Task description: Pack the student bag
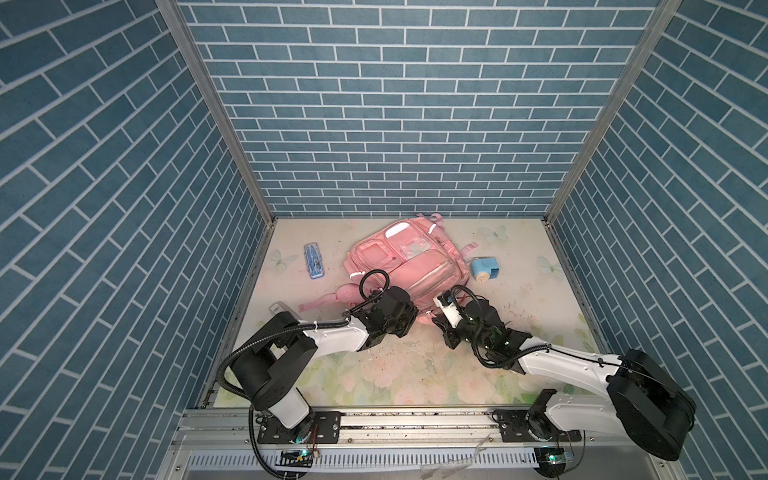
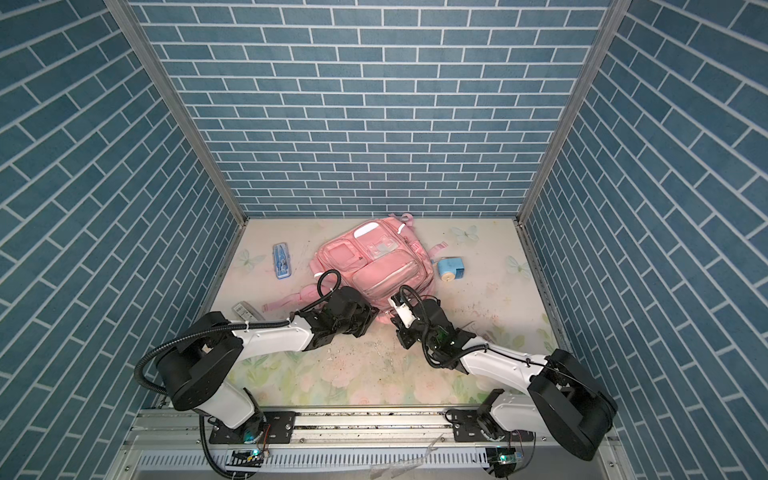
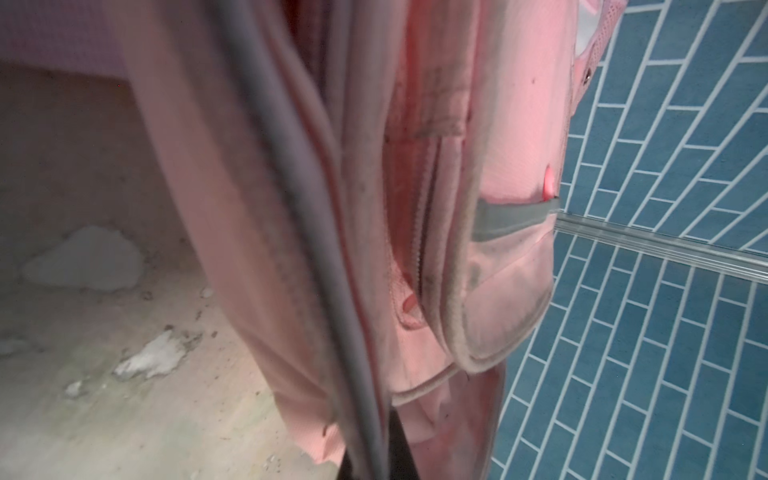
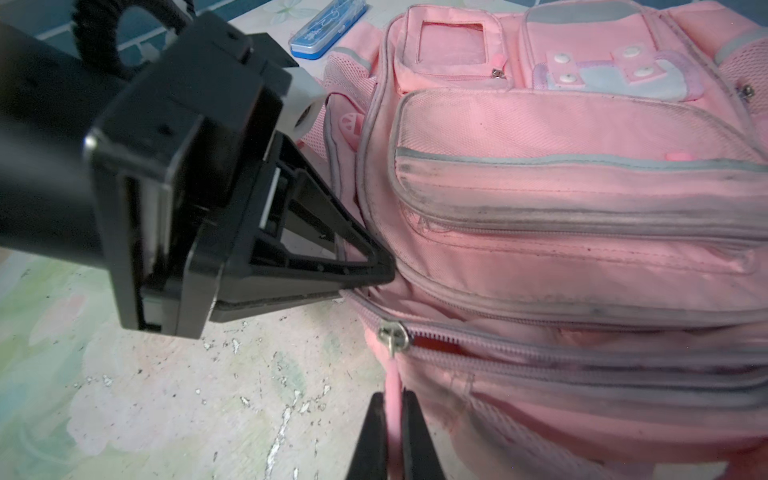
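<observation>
Our arms stretch low and forward, wrists converging on the near end of the student bag [image 1: 409, 266], which lies flat in the middle of the table [image 1: 415, 374]. Our left gripper [image 4: 384, 270] pinches the bag's edge seam, fingers narrow. Our right gripper [image 4: 392, 397] clamps the pink zipper pull [image 4: 392, 372].

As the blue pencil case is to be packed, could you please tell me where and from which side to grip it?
Probably across its narrow width at mid-length, coming straight down from above. The blue pencil case lies flat on the table, long and slim, apart from the student bag, so both long edges look free.
</observation>
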Tool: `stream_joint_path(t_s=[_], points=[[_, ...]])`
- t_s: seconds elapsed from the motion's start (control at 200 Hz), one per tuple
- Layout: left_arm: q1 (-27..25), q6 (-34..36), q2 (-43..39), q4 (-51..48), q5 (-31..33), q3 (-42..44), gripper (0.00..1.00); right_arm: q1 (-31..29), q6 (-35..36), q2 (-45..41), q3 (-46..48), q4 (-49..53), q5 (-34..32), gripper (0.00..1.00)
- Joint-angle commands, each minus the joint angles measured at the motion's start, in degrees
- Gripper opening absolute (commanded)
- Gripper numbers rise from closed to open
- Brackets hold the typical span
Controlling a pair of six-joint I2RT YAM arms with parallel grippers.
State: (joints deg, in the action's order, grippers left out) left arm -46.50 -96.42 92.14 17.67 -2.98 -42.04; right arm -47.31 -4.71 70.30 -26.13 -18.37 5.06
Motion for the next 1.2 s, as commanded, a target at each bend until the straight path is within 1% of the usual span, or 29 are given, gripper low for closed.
stream_joint_path(t_s=[0.0,0.03,0.08,0.15,0.205,0.295,0.335,0.405,0.47,0.5,0.555,0.64,0.69,0.84,0.93,1.04,1.085,1.14,1.17,1.195], points=[[1.9,1.8,-2.1,3.6,0.1,2.8,0.0,-0.2,0.2,-4.4,0.3,-1.0,-5.4,0.0],[2.6,3.4,-3.3,3.7,-0.5,3.8,0.0,0.8,0.3,-5.1,0.4,0.1,-6.0,0.0],[4.1,8.2,-4.8,3.9,-2.7,4.5,0.0,3.6,-0.6,-6.2,0.6,1.6,-4.8,0.0],[6.4,13.6,-6.2,-0.2,-7.2,4.3,0.0,7.6,-1.9,-7.2,1.1,2.7,-2.9,0.0],[8.7,16.9,-6.9,-1.5,-11.4,5.0,0.0,9.8,-2.4,-7.7,1.5,2.5,-3.1,0.0],[12.3,21.8,-9.0,-4.9,-15.1,6.1,0.0,13.9,-3.3,-7.9,1.5,1.9,-2.4,0.0],[13.7,24.4,-9.9,-6.4,-16.6,6.2,0.0,16.3,-4.2,-7.9,1.3,1.4,-1.3,0.0],[16.7,30.3,-11.2,-11.4,-19.1,5.0,0.0,21.0,-5.7,-7.4,1.3,-0.3,3.0,0.0],[19.2,35.9,-11.6,-16.8,-21.0,3.1,0.0,22.7,-5.1,-6.6,0.8,-1.4,5.1,0.0],[20.4,38.4,-11.6,-18.6,-22.1,2.4,0.0,22.7,-3.8,-6.2,0.4,-1.7,5.8,0.0],[22.5,42.3,-10.9,-22.2,-23.9,0.7,0.0,22.7,-1.8,-5.0,-0.8,-1.5,9.2,0.0],[25.3,47.9,-9.8,-27.1,-24.1,-2.4,0.0,22.6,-0.5,-3.3,-1.5,-2.4,14.5,0.0],[26.8,49.7,-9.1,-28.2,-24.5,-3.8,0.0,22.2,-0.6,-2.5,-1.6,-2.5,15.7,0.0],[31.0,53.3,-7.0,-30.1,-24.8,-7.1,0.0,18.2,-1.0,-1.9,-2.0,-1.9,13.0,0.0],[33.6,55.8,-4.4,-31.7,-24.5,-10.9,0.0,14.8,-1.3,-1.7,-1.8,-2.7,12.4,0.0],[34.6,55.9,-1.9,-32.8,-24.3,-14.9,0.0,10.9,-2.3,-1.0,-1.7,-4.5,10.5,0.0],[34.5,53.7,-2.0,-32.4,-24.1,-14.8,0.18,9.9,-2.8,-0.3,-1.8,-4.8,9.7,0.0],[34.1,50.0,-3.5,-32.1,-22.5,-13.3,0.25,9.3,-3.5,0.6,-1.9,-5.1,8.9,0.0],[33.7,48.0,-5.0,-31.6,-21.3,-12.0,0.3,9.1,-3.7,1.2,-2.0,-5.3,8.7,0.0],[33.1,46.7,-6.5,-31.0,-20.2,-10.7,0.36,8.9,-3.8,1.5,-2.0,-5.6,8.7,0.0]])
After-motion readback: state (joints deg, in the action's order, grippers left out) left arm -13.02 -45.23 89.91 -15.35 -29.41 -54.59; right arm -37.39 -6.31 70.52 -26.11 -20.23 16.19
